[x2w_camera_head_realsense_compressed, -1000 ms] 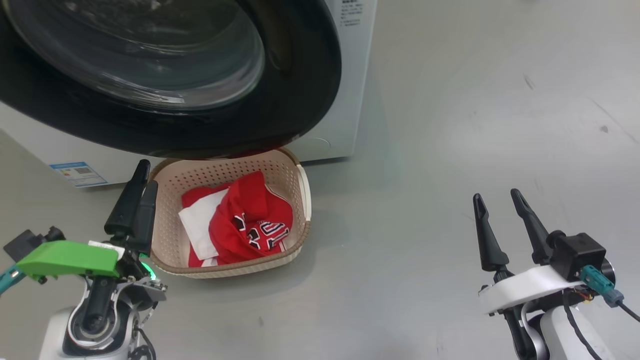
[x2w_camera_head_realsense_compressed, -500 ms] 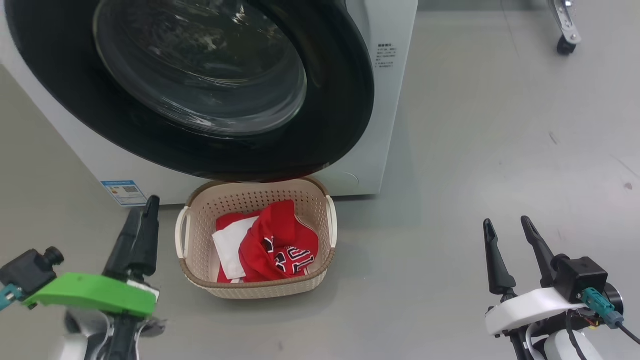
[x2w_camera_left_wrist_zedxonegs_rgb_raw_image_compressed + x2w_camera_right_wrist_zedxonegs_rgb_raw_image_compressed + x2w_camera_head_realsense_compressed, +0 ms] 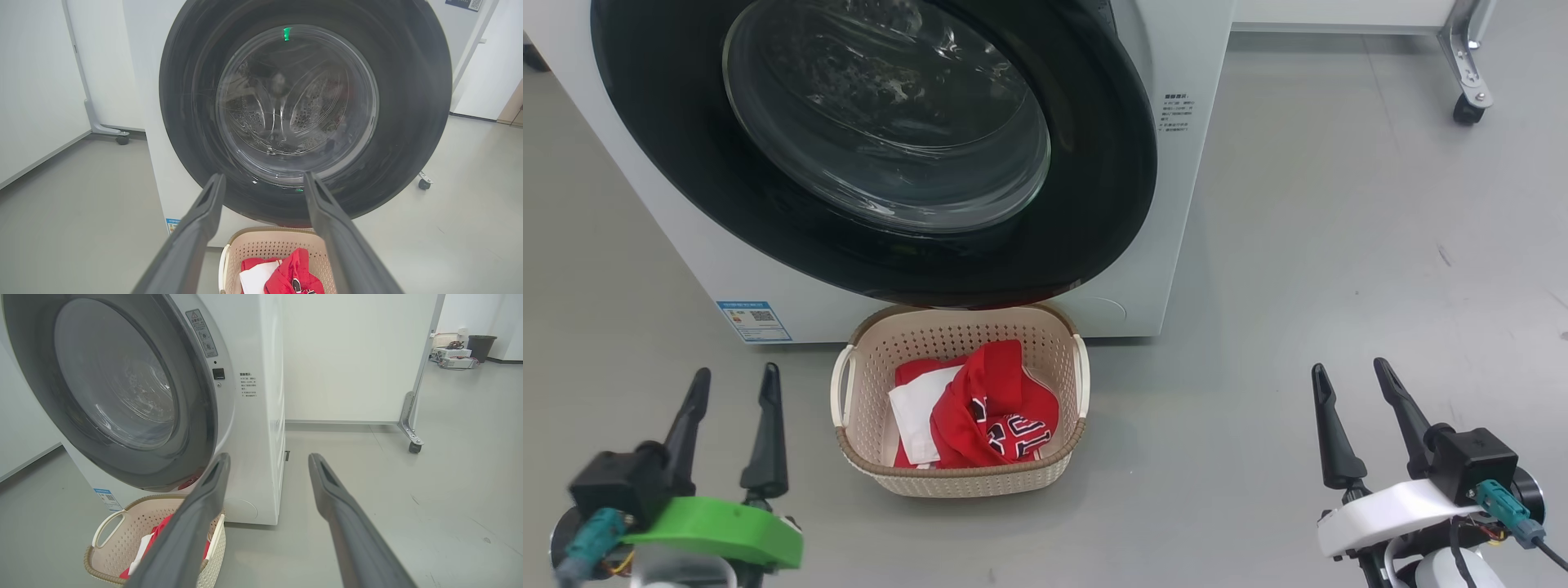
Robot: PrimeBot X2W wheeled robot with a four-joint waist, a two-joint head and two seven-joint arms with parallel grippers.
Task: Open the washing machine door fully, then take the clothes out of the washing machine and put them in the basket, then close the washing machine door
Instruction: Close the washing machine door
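1. Floor [image 3: 1298, 245]: smooth grey; carries everything listed below.

2. The washing machine [image 3: 1201, 204]: white front-loader standing at the upper left of the head view. Small printed text sits on the front panel, right of the door.

3. The washing machine door [image 3: 882, 139]: round, with a wide glossy black rim and a bulging clear glass centre. It stands ajar, swung a little out from the machine's front. The perforated steel drum shows through the glass in the left wrist view. A faint red tinge shows at the rim's lowest edge; cloth or reflection, cannot tell.

4. The basket [image 3: 968, 483]: cream, with perforated sides, a brown woven-look rim and a white handle on each side. It stands on the floor directly below the door and just in front of the machine, between the two grippers and nearer the left one.

5. The clothes [image 3: 988, 408]: red garments with white panels and black-and-white lettering, bunched inside the basket and resting below its rim.

6. Left gripper [image 3: 736, 371]: at the lower left on a green mount. Its fingers are spread apart and hold nothing. It is near the basket's left handle without touching it, and points toward the door.

7. Right gripper [image 3: 1348, 366]: at the lower right on a white mount. Its fingers are spread apart and hold nothing. It is well apart from the basket, over bare floor.

8. Wheeled frame leg [image 3: 1467, 110]: metal with a black castor, on the floor at the upper right, well apart from the machine.

9. Blue label [image 3: 754, 321]: small, stuck low on the machine's front, left of the basket.
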